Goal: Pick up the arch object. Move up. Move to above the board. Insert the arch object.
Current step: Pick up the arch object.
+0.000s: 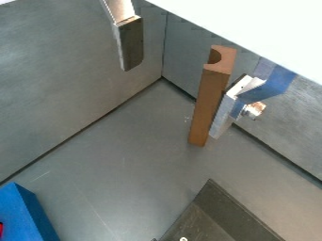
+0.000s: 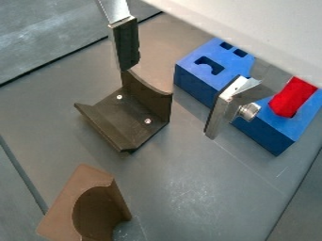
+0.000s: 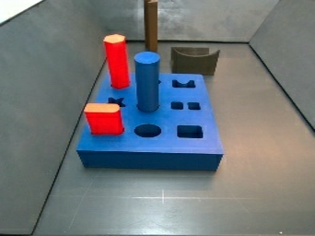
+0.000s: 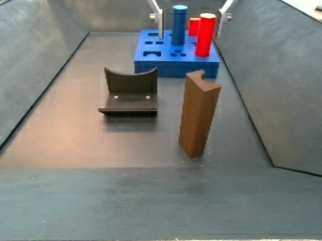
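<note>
Side views both show the arch object (image 4: 198, 115) standing upright and alone on the worktop (image 4: 75, 141), well apart from the board (image 3: 153, 140). It is a tall brown column with a groove along one side, visible in a wrist view (image 1: 212, 96) between the two silver fingers.

We judge the first step, the pick-up, to be in hand and not yet done. The pincer (image 1: 189, 77) is spread wide, with both fingers well above and clear of the column; nothing is held. The column's base rests on the worktop.

Near the column lies the squat dark block (image 4: 130, 91) with a curved dip, between it and the board. The board already carries a blue cylinder (image 3: 146, 81), a tall red peg (image 3: 116, 60) and a short red peg (image 3: 102, 118); several holes remain free.

For the next move, we would centre the fingers about the column, lower them, then close squarely on its flat sides so that it does not tip or twist.
</note>
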You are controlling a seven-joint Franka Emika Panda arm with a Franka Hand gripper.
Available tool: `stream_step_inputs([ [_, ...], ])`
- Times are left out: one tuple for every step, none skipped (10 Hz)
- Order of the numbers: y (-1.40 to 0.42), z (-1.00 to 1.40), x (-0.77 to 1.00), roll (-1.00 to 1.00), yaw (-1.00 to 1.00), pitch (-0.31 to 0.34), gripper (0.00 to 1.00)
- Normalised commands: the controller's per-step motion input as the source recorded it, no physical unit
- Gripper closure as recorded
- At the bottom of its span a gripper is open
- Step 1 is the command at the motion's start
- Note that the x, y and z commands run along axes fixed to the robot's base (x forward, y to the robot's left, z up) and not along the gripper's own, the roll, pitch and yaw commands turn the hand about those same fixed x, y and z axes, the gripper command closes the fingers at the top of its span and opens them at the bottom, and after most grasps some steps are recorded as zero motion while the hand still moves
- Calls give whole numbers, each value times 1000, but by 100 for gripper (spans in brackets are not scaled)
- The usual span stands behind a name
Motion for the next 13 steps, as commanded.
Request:
stream_step_inputs([
  [234,0,0,-86,-77,0,0],
  [600,-46,180,-267,91,0,0],
  [691,-166,-154,-269,177,-106,0],
  [669,-163,-146,-249,374,-130,0],
  [634,-174,-277,-214,477,-151,0],
  [577,-209,-291,-219,523,-180,0],
  [469,-177,-143,-231,583,-194,0],
  [449,-191,-51,-253,554,-203,0],
  [274,-377,77,-163,409,-121,0],
  [209,-403,260,-114,397,-49,0],
  [123,-474,163,-90,311,-67,0],
  [157,-494,300,-61,266,-17,0],
  [109,-474,114,-11,157,-19,0],
])
